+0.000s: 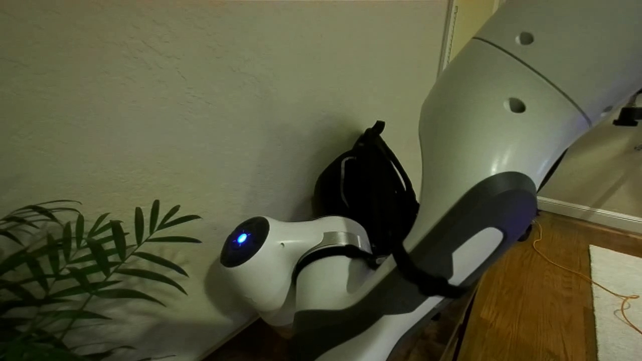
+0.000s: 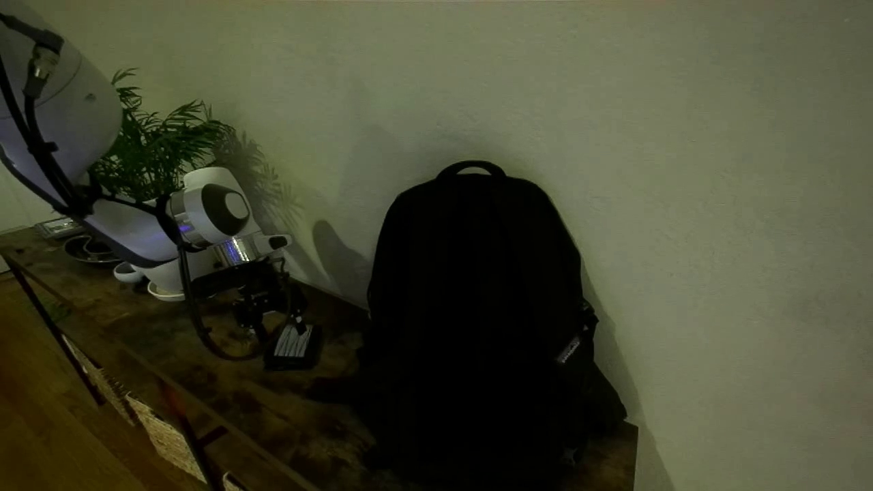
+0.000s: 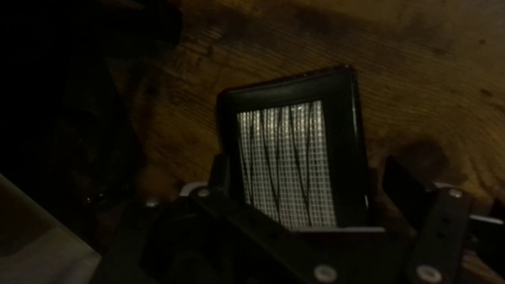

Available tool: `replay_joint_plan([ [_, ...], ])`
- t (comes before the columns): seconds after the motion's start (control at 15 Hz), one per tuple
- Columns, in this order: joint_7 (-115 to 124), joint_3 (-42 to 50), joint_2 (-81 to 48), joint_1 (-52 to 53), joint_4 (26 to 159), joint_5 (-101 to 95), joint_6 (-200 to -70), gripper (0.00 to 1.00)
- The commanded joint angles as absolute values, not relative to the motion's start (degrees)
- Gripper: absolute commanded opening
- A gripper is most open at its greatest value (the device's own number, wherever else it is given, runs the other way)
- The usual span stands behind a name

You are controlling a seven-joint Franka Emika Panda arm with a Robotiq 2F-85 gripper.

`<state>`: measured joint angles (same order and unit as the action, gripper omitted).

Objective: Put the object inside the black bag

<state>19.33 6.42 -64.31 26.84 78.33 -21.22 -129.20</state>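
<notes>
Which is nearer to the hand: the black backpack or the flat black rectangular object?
The flat black rectangular object with the pale gridded panel: the wrist view shows it framed by the open hand; the tall black backpack stands farther off.

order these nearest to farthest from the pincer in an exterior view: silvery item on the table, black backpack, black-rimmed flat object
1. Black-rimmed flat object: nearest, right at the pincer.
2. Black backpack: next, to the right in that picture.
3. Silvery item: farthest, at picture left, toward the far end of the table.
</notes>
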Motion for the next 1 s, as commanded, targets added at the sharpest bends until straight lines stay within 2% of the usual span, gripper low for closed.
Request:
replay_joint_plan([
  [0.0, 21.61, 7.94, -65.42, 28.21, 76.68, -22.53, -127.44, 0.81],
  [0.07, 21.59, 8.01, -65.67, 28.19, 76.37, -22.54, -127.37, 0.69],
  [0.6, 21.49, 8.33, -66.22, 28.23, 75.77, -22.67, -127.02, 0.16],
  [0.67, 21.49, 8.33, -66.22, 28.25, 75.67, -22.68, -126.88, 0.10],
  [0.93, 21.67, 8.24, -65.44, 28.08, 76.03, -22.61, -127.07, 0.03],
])
